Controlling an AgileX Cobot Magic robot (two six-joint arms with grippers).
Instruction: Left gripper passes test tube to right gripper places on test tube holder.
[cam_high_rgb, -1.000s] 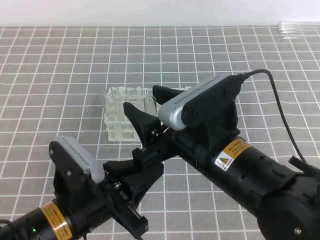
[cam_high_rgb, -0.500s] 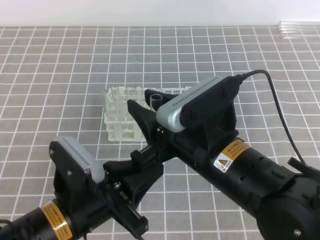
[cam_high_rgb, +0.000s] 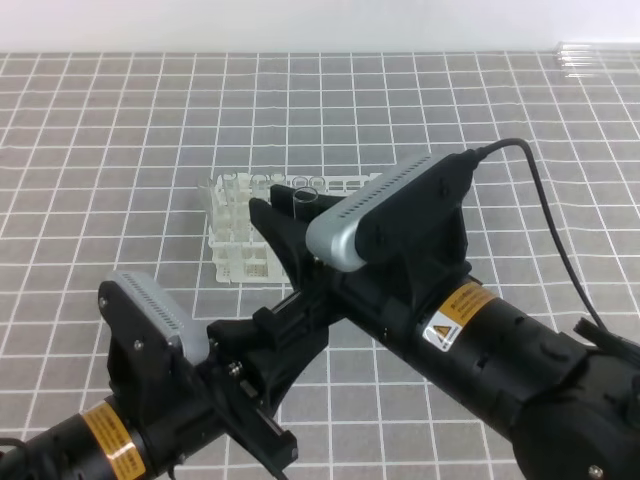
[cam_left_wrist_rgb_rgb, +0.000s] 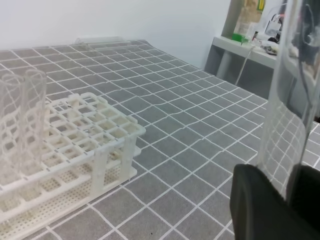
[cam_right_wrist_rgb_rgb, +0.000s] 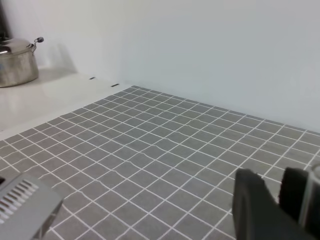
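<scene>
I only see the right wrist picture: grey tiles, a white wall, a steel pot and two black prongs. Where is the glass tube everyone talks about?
Observer: In the left wrist view the test tube stands upright between the left gripper's black fingers.
Operator: And where is it meant to go?
Observer: Into a white test tube holder, which the high view shows on the tiles beyond both grippers. Your view misses it.
Operator: Is that rack bare?
Observer: No, other clear tubes stand upright in it.
</scene>
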